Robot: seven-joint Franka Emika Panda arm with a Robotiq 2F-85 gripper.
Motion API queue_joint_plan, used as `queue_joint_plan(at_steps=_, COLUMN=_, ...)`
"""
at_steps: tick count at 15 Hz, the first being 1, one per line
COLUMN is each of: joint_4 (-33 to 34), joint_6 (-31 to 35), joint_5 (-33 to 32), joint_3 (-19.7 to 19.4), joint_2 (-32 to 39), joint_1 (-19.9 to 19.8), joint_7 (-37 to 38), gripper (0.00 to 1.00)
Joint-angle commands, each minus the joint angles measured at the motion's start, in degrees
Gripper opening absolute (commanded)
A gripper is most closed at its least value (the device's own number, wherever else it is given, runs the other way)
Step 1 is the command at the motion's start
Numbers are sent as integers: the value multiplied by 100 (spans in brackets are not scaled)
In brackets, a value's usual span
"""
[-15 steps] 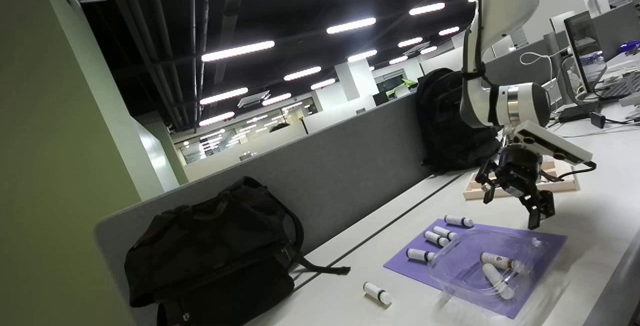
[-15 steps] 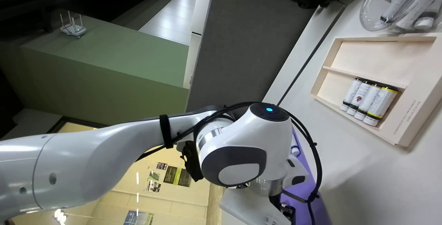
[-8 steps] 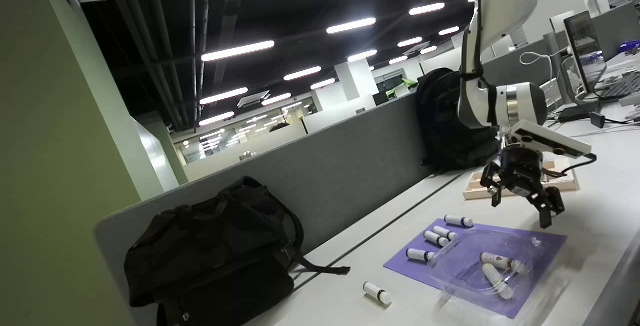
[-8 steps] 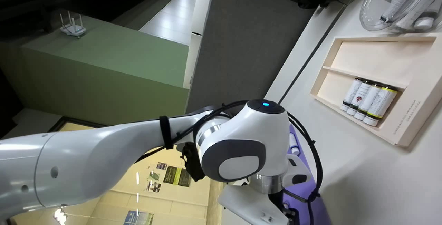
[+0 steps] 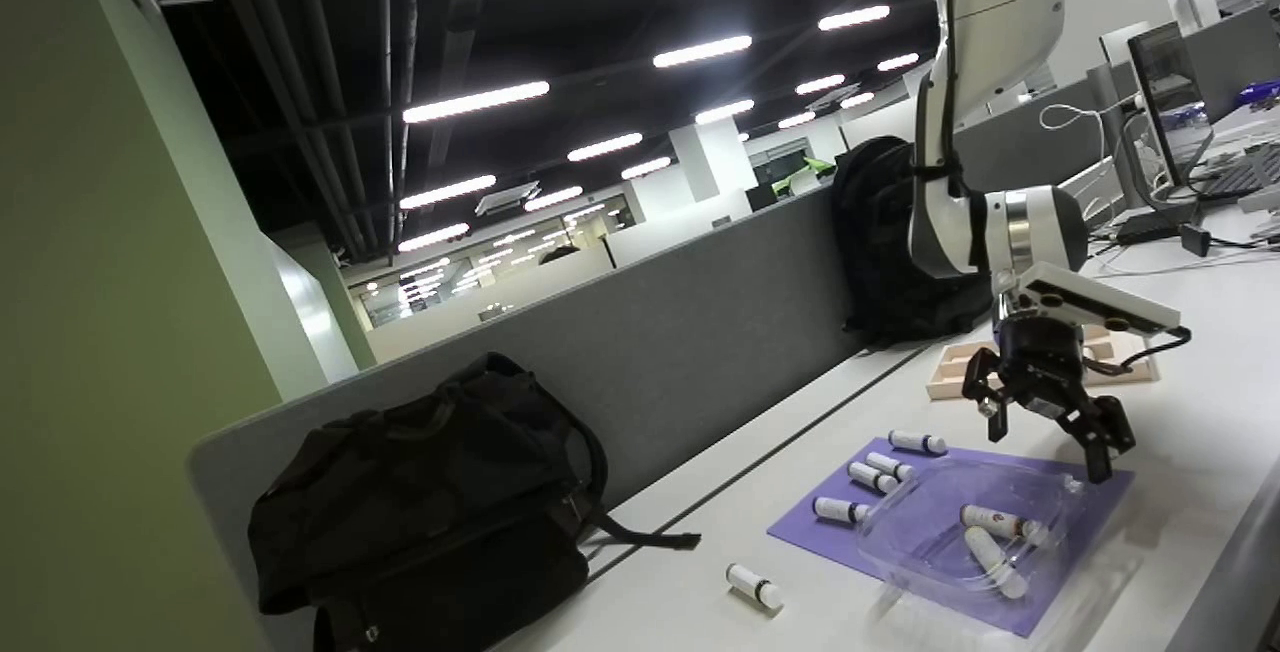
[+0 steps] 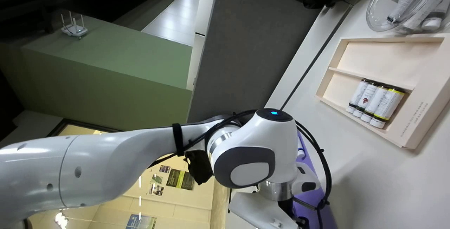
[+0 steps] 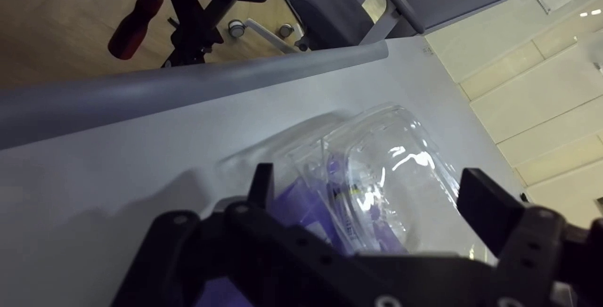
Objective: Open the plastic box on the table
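The plastic box (image 5: 935,537) is clear and low with rounded corners, standing on the purple mat (image 5: 832,542) on the white table (image 5: 1215,332). It shows also in the wrist view (image 7: 400,165). Two white bottles (image 5: 995,560) show through it; I cannot tell if the lid is shut. A small tab (image 5: 1073,484) sits at its far right corner. My gripper (image 5: 1048,452) is open and empty above that side, one fingertip near the tab in the image. In the wrist view the box lies between and beyond the open fingers (image 7: 372,187). In an exterior view the arm hides the box.
Several bottles (image 5: 872,477) lie on the mat; one (image 5: 755,587) lies off it. A wooden tray (image 6: 427,116) holds bottles, beside a clear container (image 6: 378,11) of bottles. Black backpacks (image 5: 420,492) (image 5: 890,262) stand against the grey partition (image 5: 720,332). A monitor (image 5: 1170,97) stands behind.
My gripper has moved slightly right, then down closer to the box, and has levelled a little. It stays open. The box, mat and bottles have not moved.
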Motion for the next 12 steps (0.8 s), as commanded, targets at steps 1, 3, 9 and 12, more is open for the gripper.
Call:
queue_joint_plan(at_steps=1, joint_4=147, joint_6=7, joint_5=1, joint_3=128, joint_2=77, joint_1=-3, joint_7=96, gripper=100)
queue_joint_plan(at_steps=3, joint_4=149, joint_6=-4, joint_5=60, joint_3=177, joint_2=69, joint_1=-22, joint_7=13, gripper=100)
queue_joint_plan(at_steps=9, joint_4=140, joint_6=-101, joint_5=425, joint_3=203, joint_2=19, joint_1=-136, joint_7=-463, gripper=100)
queue_joint_plan(at_steps=12, joint_4=155, joint_6=-205, joint_5=568, joint_3=175, joint_2=39, joint_1=-168, joint_7=-610, gripper=100)
